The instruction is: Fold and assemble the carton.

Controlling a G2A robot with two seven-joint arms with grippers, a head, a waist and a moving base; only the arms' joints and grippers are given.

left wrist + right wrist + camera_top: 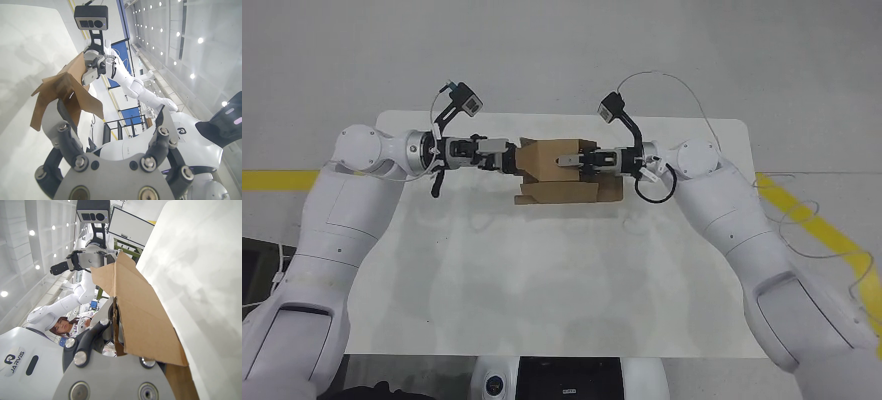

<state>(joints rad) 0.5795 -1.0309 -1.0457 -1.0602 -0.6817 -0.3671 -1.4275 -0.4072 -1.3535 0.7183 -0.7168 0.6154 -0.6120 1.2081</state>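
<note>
Two claws bracket the work, and most of the job looks unfinished. On the left, the left claw (pixel 510 158) is released. Its fingers (pixel 64 113) are spread wide, one lying against an end flap of the brown corrugated cardboard carton (pixel 554 182) and the other standing well clear of it. The carton sits between the claws over the far middle of the white rectangular surface (pixel 542 300); whether it rests there or hangs just above it I cannot tell. It reads as a rough, leaning sleeve rather than a squared box: the walls are raised out of flat, yet the end flaps splay outward, none of them tucked or closed. On the right, the right claw (pixel 570 158) looks clenched on an upper wall panel, which would steady the carton. As I judge it, the opening-out is partly done. What remains is to square the walls, fold the end flaps inward and lock them shut.
</note>
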